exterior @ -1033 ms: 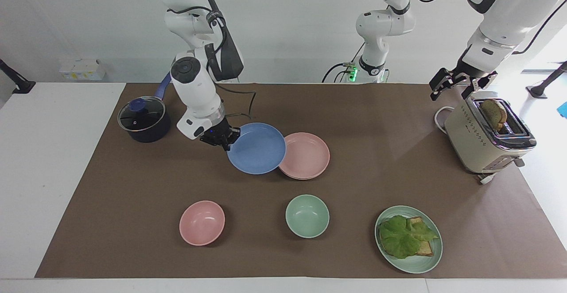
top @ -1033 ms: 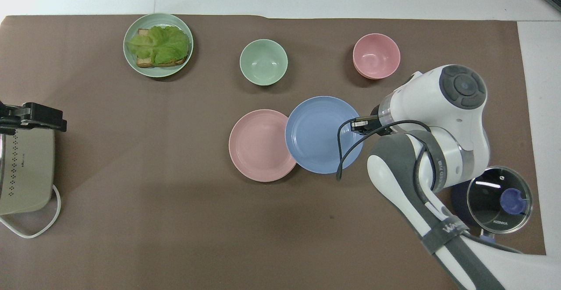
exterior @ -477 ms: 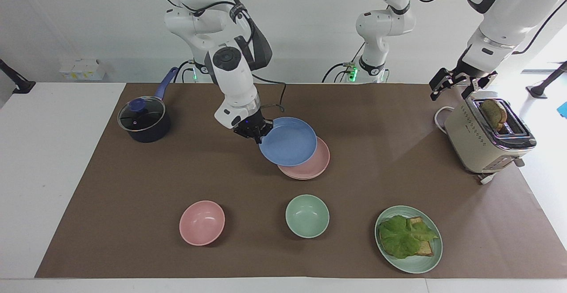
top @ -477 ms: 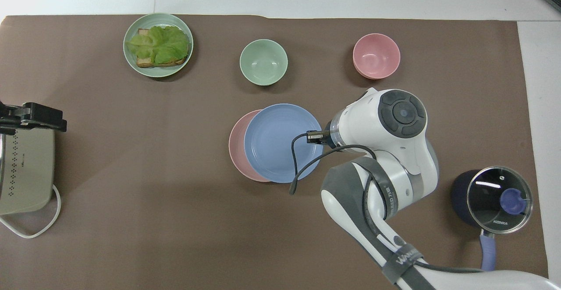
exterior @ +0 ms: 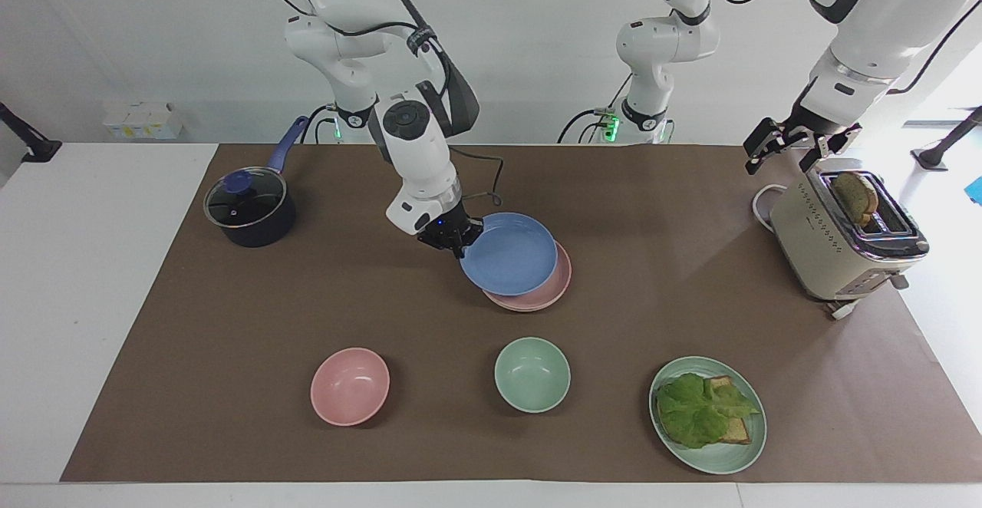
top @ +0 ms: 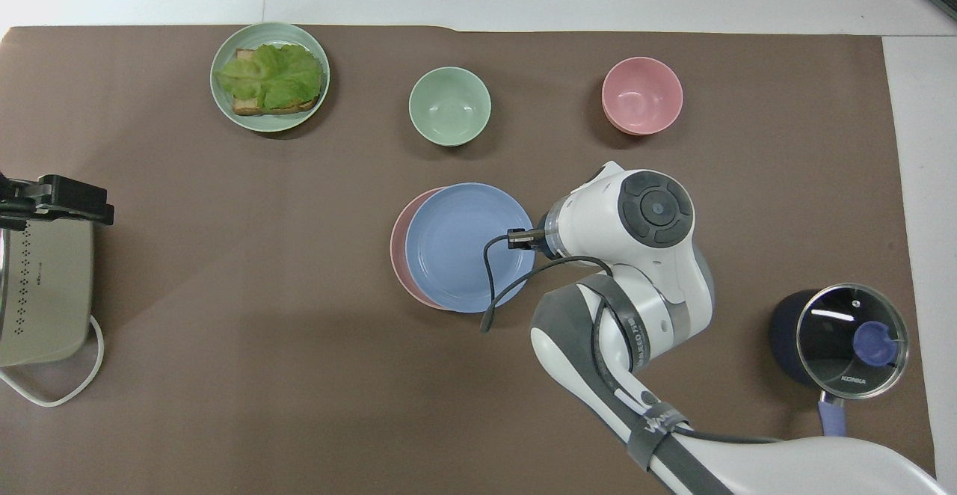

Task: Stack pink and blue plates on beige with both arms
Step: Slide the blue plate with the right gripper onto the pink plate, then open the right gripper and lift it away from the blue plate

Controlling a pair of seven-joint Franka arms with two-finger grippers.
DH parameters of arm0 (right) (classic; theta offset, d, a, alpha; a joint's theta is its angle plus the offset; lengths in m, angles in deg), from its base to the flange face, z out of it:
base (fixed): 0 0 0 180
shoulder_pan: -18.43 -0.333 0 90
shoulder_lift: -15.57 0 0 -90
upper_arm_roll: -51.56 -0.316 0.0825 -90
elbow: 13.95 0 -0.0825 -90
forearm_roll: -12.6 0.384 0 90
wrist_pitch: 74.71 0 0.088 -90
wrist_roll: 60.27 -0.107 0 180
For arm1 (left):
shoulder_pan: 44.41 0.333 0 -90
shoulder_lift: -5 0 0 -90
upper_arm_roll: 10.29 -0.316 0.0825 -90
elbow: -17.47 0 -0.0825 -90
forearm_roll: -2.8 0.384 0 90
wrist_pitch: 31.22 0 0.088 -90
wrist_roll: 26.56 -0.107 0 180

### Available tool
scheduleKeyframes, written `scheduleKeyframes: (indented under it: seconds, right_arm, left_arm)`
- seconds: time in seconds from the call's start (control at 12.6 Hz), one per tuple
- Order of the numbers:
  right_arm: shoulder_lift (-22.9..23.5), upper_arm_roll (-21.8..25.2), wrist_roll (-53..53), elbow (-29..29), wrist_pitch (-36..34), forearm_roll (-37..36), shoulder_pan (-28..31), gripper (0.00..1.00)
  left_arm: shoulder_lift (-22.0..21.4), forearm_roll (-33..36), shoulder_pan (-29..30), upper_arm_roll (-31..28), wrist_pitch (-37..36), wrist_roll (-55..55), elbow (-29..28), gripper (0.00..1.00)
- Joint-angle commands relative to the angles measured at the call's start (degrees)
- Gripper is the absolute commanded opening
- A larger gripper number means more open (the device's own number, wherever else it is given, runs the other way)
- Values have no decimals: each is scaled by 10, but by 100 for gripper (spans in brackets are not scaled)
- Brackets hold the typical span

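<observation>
My right gripper (exterior: 453, 235) is shut on the rim of the blue plate (exterior: 510, 264), on the side toward the right arm's end of the table. It holds the plate slightly tilted, low over the pink plate (exterior: 558, 287). The blue plate (top: 467, 248) covers most of the pink plate (top: 399, 244), of which only a crescent shows. Whether the two plates touch I cannot tell. The beige plate is hidden or out of view. My left gripper (exterior: 790, 146) waits open over the mat beside the toaster, holding nothing.
A dark pot with a glass lid (exterior: 249, 209) stands at the right arm's end. A pink bowl (exterior: 350, 386), a green bowl (exterior: 532, 374) and a green plate with lettuce and bread (exterior: 707, 414) lie farther from the robots. The toaster (exterior: 840, 232) holds a bread slice.
My right arm has carried the blue plate from beside the pink plate to over it and brought it lower. The left arm has not moved.
</observation>
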Motion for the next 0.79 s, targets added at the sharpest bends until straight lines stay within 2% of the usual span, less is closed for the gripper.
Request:
scheduleKeyframes:
  seconds: [0.0, 0.71]
  right_arm:
    - [9, -2, -2, -6, 32, 9, -8, 0]
    - [30, -1, 2, -4, 51, 9, -20, 0]
  left_arm:
    - [-1, 7, 5, 4, -11, -6, 8, 100]
    - [-1, 7, 6, 4, -11, -6, 8, 100]
